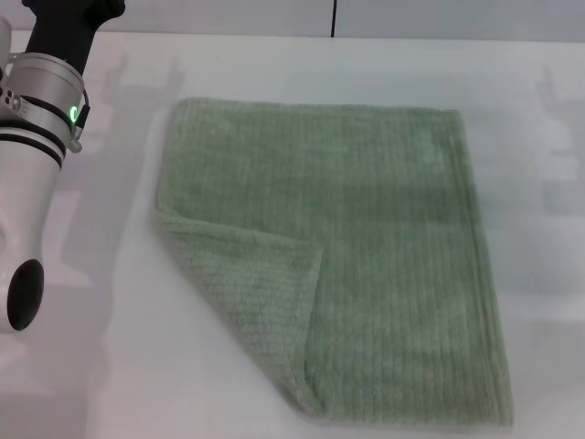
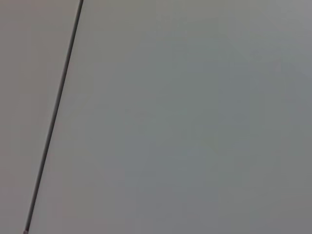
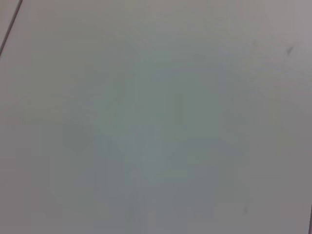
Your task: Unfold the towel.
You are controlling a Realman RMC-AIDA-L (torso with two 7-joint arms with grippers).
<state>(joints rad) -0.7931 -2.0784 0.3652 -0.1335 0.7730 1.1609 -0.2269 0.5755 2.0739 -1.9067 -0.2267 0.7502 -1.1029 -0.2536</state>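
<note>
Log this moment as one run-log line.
pale sage-green terry towel: flat on white table, near-left corner folded over | left arm: raised at left, off towel | right arm: unseen

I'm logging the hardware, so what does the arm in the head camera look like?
Only the left arm shows: a glossy white shell with a black oval inset, black bands, a silver collar with a small green light, then a black section above. No claw is visible.

A plain grey surface [image 2: 185, 126] filled the view, crossed near one edge by a thin dark slanting line [image 2: 54, 114].
</note>
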